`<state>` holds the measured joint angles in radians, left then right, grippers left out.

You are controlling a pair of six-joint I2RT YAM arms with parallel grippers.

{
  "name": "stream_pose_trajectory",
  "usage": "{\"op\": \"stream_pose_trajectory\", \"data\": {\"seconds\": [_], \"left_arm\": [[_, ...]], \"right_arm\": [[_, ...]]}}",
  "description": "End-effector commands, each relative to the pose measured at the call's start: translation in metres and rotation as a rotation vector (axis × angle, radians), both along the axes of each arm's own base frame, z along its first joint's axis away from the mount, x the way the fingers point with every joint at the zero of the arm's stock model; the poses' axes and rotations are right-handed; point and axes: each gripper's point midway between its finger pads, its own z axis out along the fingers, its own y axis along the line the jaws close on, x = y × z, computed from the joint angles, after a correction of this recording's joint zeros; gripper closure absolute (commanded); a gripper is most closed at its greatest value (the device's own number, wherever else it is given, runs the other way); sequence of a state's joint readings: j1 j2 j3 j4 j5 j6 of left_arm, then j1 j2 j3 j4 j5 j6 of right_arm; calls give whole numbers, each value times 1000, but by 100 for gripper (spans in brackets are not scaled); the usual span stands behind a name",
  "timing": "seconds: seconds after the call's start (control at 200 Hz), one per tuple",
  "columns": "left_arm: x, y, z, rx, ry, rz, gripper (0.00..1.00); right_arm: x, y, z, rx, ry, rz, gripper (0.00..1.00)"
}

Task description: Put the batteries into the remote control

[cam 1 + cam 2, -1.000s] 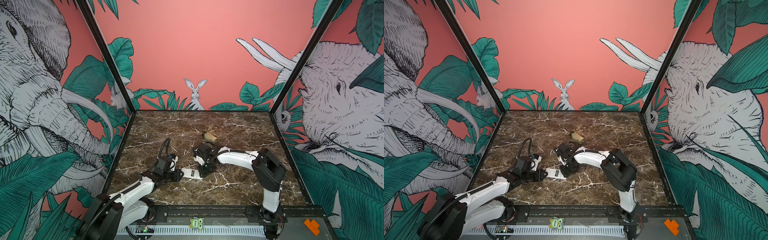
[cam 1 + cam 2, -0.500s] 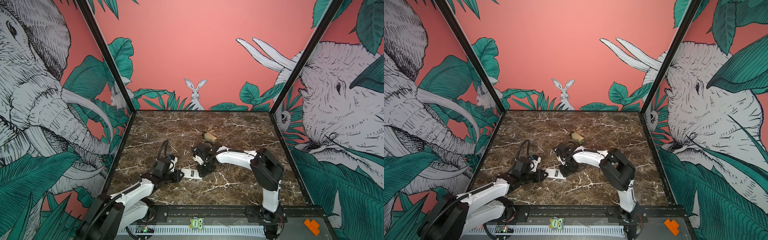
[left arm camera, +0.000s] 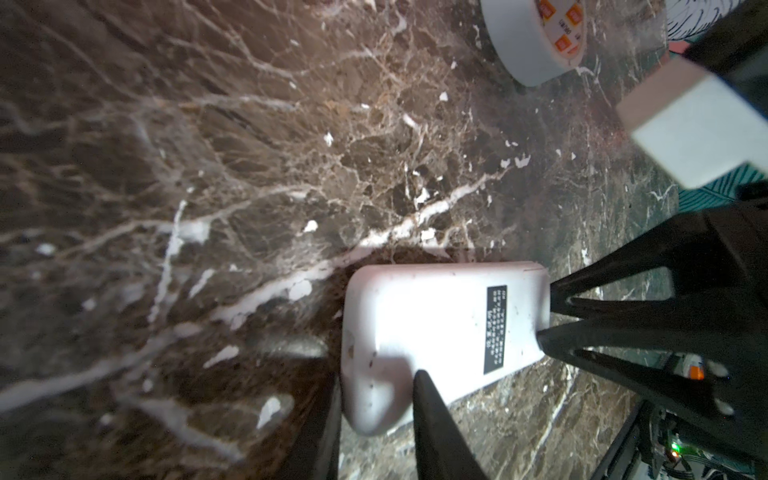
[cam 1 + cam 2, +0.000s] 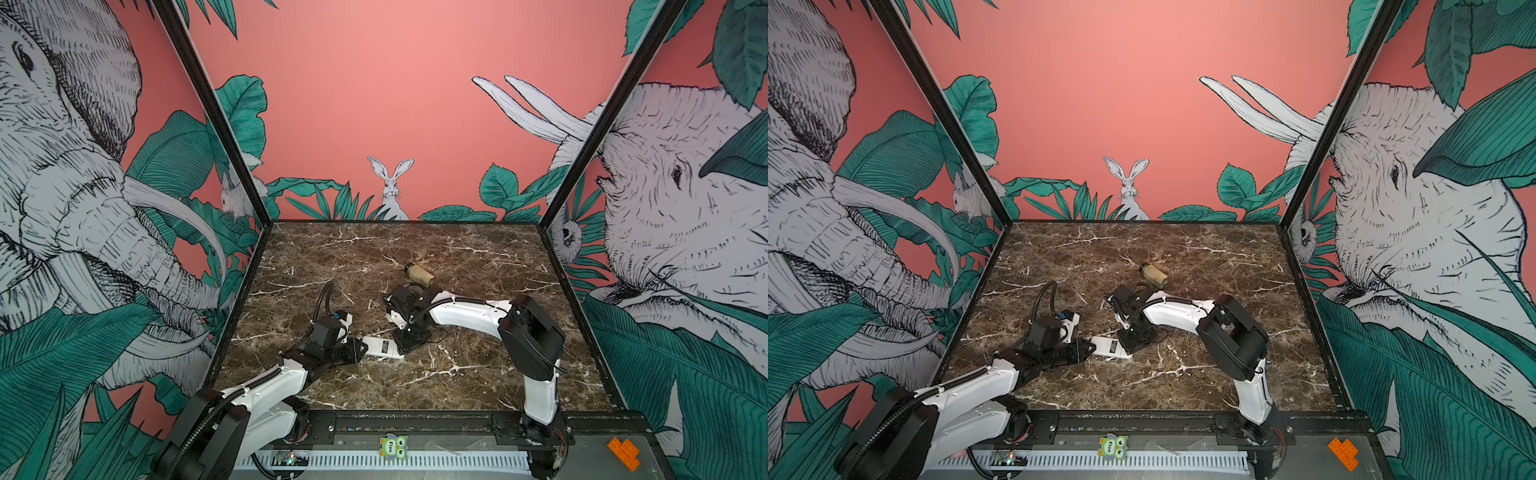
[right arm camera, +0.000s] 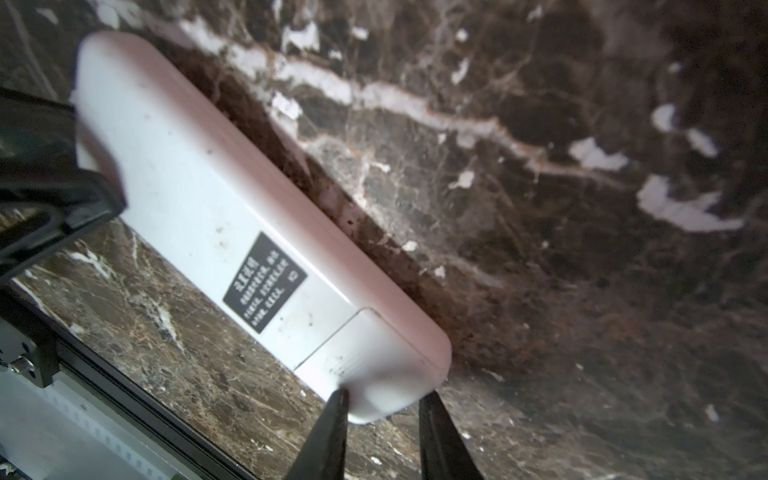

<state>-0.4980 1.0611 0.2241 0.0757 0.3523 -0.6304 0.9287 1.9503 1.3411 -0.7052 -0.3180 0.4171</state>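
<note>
Pinching remote control [image 5: 208,199], down-pointed right hand [image 5: 380,409]

A robotics lab cell is shown: a marbled worktop [image 4: 457,374] is walled by jungle-printed panels [image 4: 374,83], with robot arms [image 4: 465,316] bolted at bottom left and right.

We see the dark marble counter [image 4: 457,374] carrying the remote control [image 4: 380,347], white back up, a beige bottle [image 4: 419,273] on its side, and a white tape roll [image 3: 528,45].

Beige bottle [image 4: 419,274] lying on marble table [image 4: 478,376], orange bricks [image 4: 622,453], green owl sticker [image 4: 393,446]
</note>
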Motion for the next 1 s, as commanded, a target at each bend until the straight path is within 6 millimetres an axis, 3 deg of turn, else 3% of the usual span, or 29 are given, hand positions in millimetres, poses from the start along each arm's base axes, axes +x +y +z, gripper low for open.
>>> {"op": "stream_pose_trajectory", "data": {"seconds": [0.0,0.165,0.205,0.335,0.45,0.615,0.655,0.675,0.835,0.995], "left_arm": [[-16,-4,-7,2,47,-46,71],[-16,1,-3,32,53,-31,72],[-14,4,-3,44,51,-17,71],[-11,12,5,96,44,8,66],[-7,23,13,155,28,35,52],[1,38,32,215,12,84,35],[2,41,40,231,1,92,31],[3,43,44,240,-4,96,29],[12,63,74,357,-56,130,13],[25,85,98,468,-118,178,4]], "right_arm": [[5,31,1,104,-54,29,70],[8,31,9,128,-87,34,63],[3,22,3,107,-84,35,61],[16,11,23,119,-197,25,58],[27,2,45,146,-286,28,54],[31,-14,62,183,-381,35,47],[33,-20,60,182,-403,36,46],[35,-24,72,206,-440,28,45],[54,-58,94,233,-606,-25,38],[74,-99,114,156,-804,-54,28]]}}
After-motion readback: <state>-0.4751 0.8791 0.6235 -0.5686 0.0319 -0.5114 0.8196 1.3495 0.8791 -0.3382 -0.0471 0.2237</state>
